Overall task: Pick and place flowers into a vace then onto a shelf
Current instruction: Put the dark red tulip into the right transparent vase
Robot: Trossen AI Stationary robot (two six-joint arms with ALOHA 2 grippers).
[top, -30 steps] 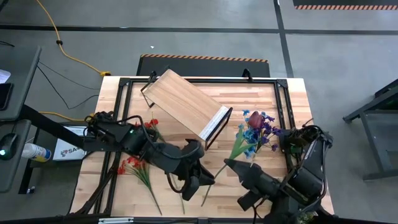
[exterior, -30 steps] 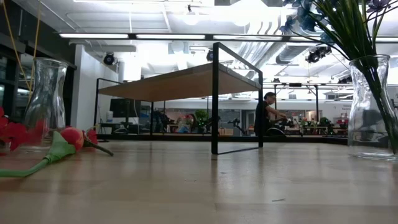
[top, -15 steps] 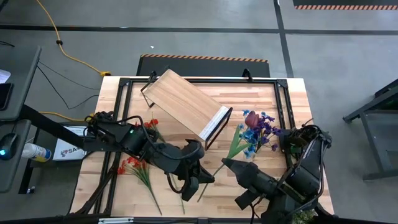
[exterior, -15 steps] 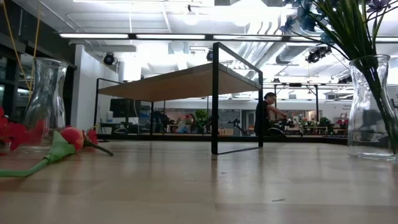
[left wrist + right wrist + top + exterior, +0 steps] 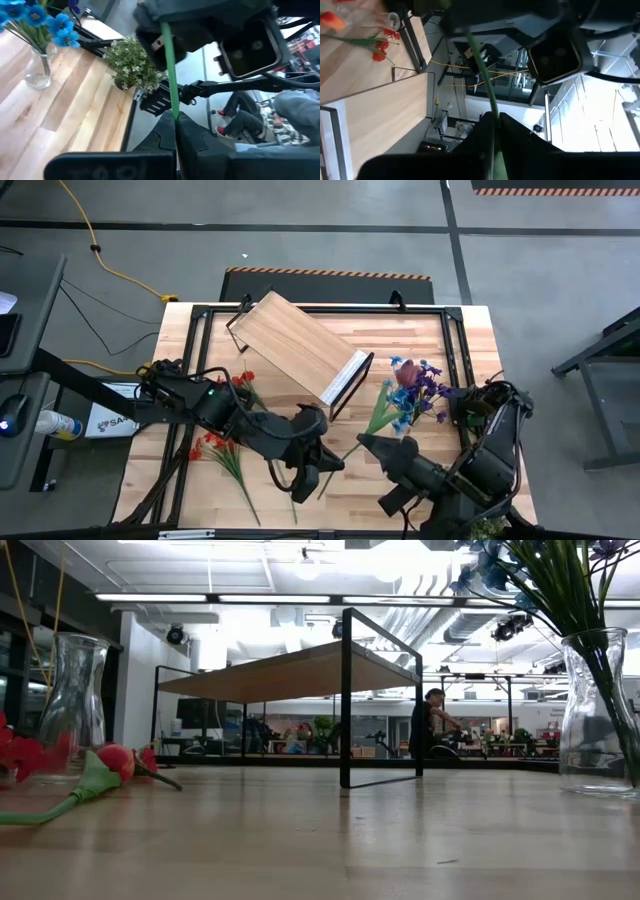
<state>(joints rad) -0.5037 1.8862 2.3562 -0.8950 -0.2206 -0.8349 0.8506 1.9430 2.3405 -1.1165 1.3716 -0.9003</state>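
Both grippers — left (image 5: 325, 470), right (image 5: 368, 444) — pinch one green stem (image 5: 343, 460).

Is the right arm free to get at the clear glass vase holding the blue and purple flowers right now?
Probably not yet. The clear glass vase stands near the right gripper, but that gripper is shut on a green flower stem that the left gripper also pinches.

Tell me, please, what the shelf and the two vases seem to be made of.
The shelf: a light board with visible wood grain, matte, likely wood or laminate, on a thin black frame that looks like painted metal. The vase on the right, holding flower stems, and the vase on the left are clear; the room shows through them, so probably glass, perhaps clear plastic.
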